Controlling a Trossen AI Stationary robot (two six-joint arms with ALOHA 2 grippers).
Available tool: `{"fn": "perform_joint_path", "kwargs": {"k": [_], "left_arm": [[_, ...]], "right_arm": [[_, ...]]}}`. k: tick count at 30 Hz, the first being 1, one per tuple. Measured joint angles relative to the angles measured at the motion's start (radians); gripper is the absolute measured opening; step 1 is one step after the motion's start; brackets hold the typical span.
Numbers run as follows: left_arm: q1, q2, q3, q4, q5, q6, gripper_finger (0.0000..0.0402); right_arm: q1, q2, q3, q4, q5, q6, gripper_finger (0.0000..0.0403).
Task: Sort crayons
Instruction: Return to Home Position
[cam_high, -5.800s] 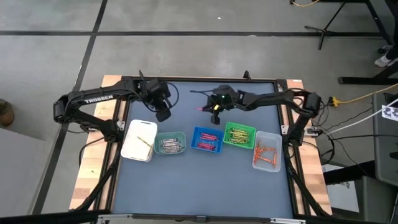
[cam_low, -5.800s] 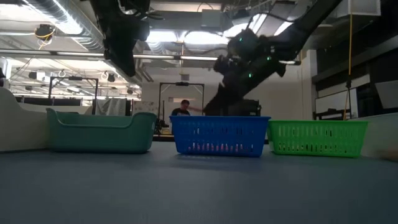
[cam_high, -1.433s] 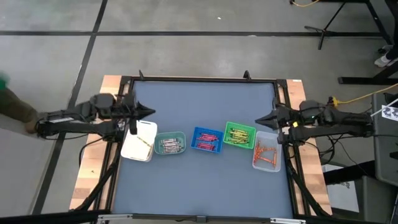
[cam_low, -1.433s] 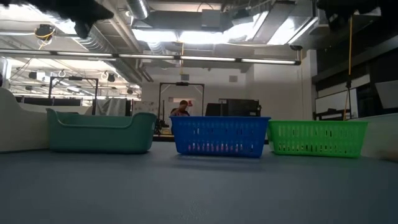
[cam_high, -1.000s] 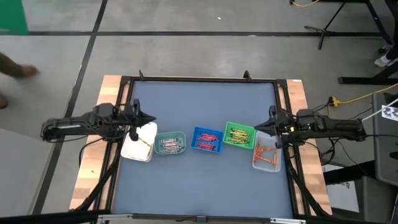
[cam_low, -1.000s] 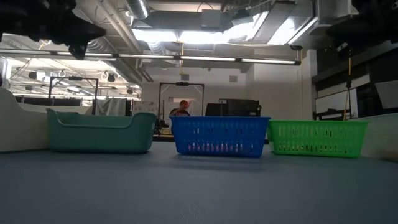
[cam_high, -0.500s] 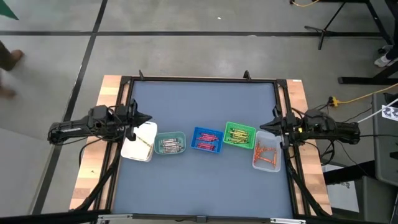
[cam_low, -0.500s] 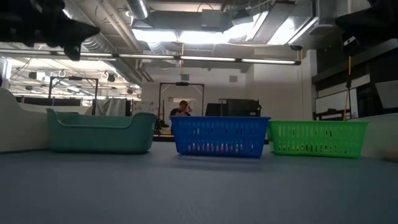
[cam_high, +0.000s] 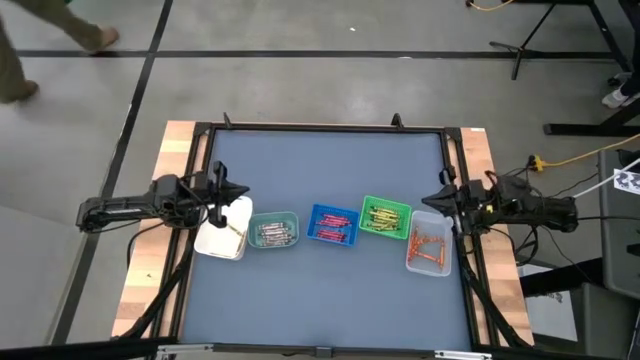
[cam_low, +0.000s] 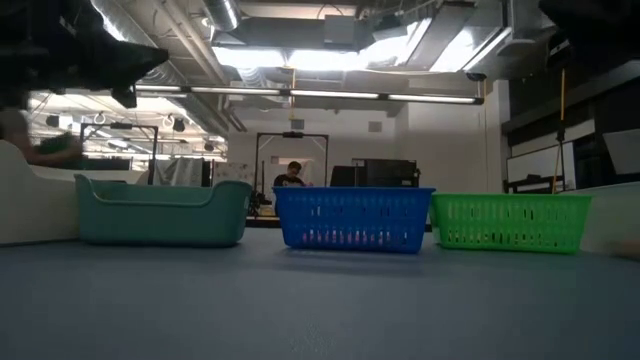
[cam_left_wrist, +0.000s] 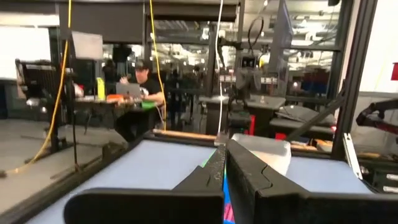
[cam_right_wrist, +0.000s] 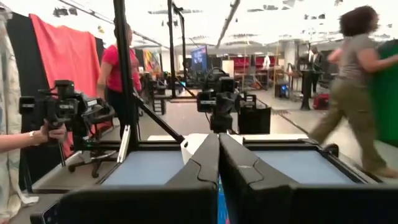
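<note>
Five small trays stand in a row on the blue table: white (cam_high: 224, 228), teal (cam_high: 273, 231), blue (cam_high: 333, 224), green (cam_high: 385, 217) and clear (cam_high: 430, 243). The crayons lie sorted inside them: a yellow one (cam_high: 232, 226), grey ones (cam_high: 272, 234), red and pink ones (cam_high: 333, 229), yellow-green ones (cam_high: 382, 215) and orange ones (cam_high: 431, 248). My left gripper (cam_high: 238, 192) is shut and empty at the table's left edge, beside the white tray's far corner. My right gripper (cam_high: 436, 201) is shut and empty at the right edge, just beyond the clear tray.
The table's black frame and wooden side rails (cam_high: 488, 160) run along the edges. Bare mat lies beyond the trays (cam_high: 330, 165) and in front of them (cam_high: 320, 300). A person (cam_high: 20, 45) walks on the floor past the far left corner.
My right gripper has drawn back toward the table's right edge, now shut. My left gripper has risen a little at the left edge and tipped up toward level, also shut. The trays have not moved, but my right gripper has let go of a pink crayon. A person has walked across the floor at the far left.
</note>
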Motion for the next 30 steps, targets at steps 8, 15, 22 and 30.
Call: {"fn": "perform_joint_path", "kwargs": {"k": [8,15,22,30], "left_arm": [[0.0,0.0,0.0,-0.012,0.0,0.036,0.0],[0.0,0.0,0.0,-0.061,-0.003,0.031,0.0],[0.0,0.0,0.0,-0.109,-0.003,0.029,0.0],[0.0,0.005,0.0,-0.178,0.006,0.001,0.0]], "right_arm": [[0.0,-0.002,-0.19,0.271,-0.031,0.01,0.0007],[0.0,-0.002,-0.261,0.315,-0.03,0.058,0.0007],[0.0,-0.002,-0.261,0.19,0.048,0.024,0.0007],[0.0,0.013,-0.26,0.108,0.067,0.021,0.0007]]}}
